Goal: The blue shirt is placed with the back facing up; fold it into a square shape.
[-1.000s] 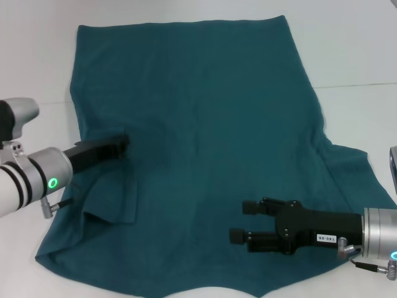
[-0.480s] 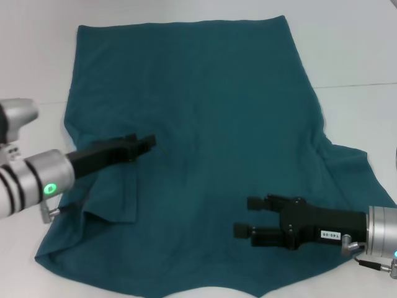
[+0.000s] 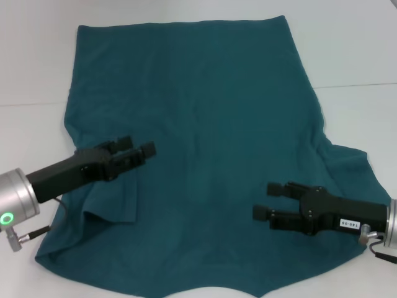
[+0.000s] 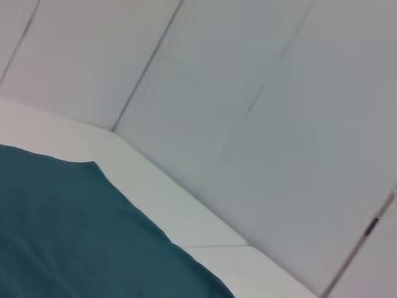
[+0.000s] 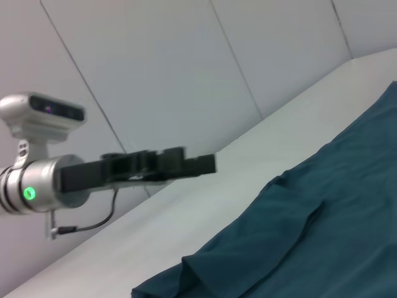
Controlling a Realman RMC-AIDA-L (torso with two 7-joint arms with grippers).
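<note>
Here the blue shirt (image 3: 205, 143) lies spread on the white counter (image 3: 353, 56), plain side up, with a raised fold of cloth along its left edge.

The left hand (image 3: 138, 148) is over that side of the shirt, just beyond the rumpled fold, which lies beneath and behind its fingers. The two fingers stand apart with nothing between them, so the hand is open and holds no cloth. Whether it touches the fabric cannot be told from the head view; the right wrist view shows the left hand (image 5: 186, 162) well clear above the counter and the shirt (image 5: 298, 248).

The right hand (image 3: 268, 200) is over the shirt's near right part, fingers pointing toward the middle of the cloth. It too is open and empty.

The left wrist view shows only a corner of the shirt (image 4: 68, 236), the counter (image 4: 186, 217) and a grey panelled wall (image 4: 248, 93) behind.
</note>
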